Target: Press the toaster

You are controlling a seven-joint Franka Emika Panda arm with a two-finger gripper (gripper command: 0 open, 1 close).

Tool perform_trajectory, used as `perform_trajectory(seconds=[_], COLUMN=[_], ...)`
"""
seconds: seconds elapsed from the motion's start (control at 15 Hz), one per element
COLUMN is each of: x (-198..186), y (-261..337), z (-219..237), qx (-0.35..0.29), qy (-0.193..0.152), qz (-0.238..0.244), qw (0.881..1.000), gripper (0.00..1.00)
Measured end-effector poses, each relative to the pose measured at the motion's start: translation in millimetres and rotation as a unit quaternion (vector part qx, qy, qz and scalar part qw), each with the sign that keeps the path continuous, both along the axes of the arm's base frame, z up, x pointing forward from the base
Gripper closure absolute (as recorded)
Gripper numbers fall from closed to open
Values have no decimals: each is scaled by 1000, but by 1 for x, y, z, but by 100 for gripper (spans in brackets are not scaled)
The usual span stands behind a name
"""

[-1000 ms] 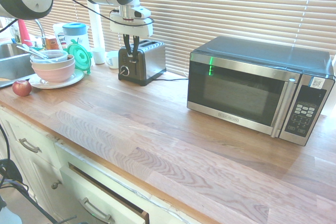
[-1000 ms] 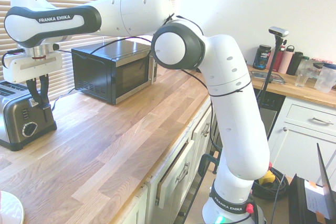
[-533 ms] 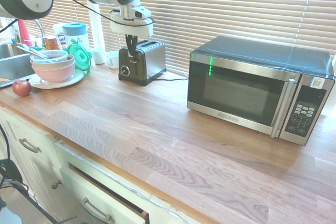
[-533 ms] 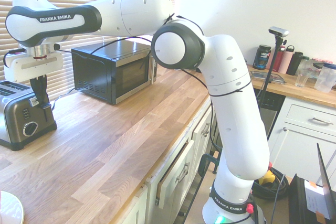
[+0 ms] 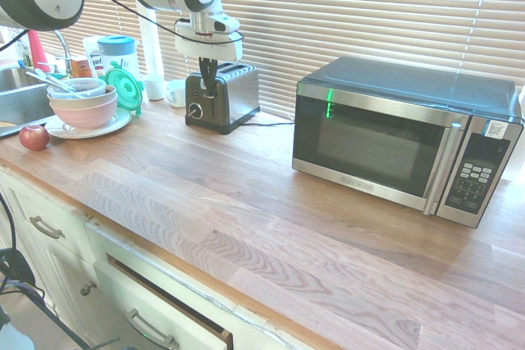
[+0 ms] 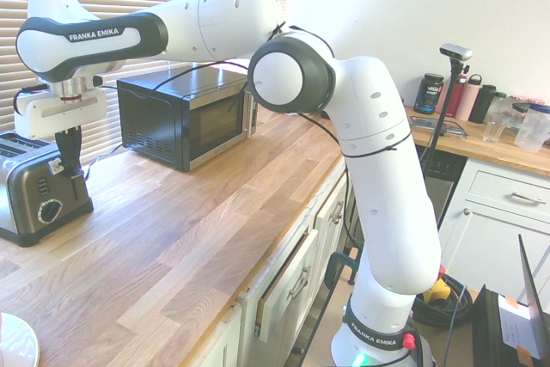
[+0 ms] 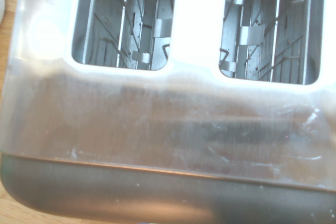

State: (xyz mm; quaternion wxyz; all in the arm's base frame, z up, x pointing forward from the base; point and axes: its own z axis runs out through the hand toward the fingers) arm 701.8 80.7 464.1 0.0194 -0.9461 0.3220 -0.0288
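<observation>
The toaster (image 5: pixel 228 94) stands at the back of the wooden counter, with brushed steel sides, a black end panel and a round knob (image 5: pixel 194 110). My gripper (image 5: pixel 210 81) hangs straight down over that end panel, shut, its tips at the lever just above the knob. From the other side the toaster (image 6: pixel 26 195) sits at the far left with the gripper (image 6: pixel 68 159) against its front end. The wrist view looks down onto the toaster's top (image 7: pixel 173 129) and into both empty slots.
A large steel-and-black microwave (image 5: pixel 402 141) stands to the right of the toaster. Left of it are a white cup (image 5: pixel 175 93), a green lid (image 5: pixel 125 88), stacked bowls on a plate (image 5: pixel 82 106), an apple (image 5: pixel 34 138) and the sink (image 5: pixel 15 96).
The fingers stood apart one second ago and have come together. The gripper has shifted slightly toward the toaster's end panel and stays low over it.
</observation>
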Motion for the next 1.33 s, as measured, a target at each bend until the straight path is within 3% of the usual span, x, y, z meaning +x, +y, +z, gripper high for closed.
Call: perform_trajectory(seconds=[1.33], x=[11], y=[-4], z=[-50], qx=[-8], qy=[31], qz=[-7], qw=[999], gripper=[100])
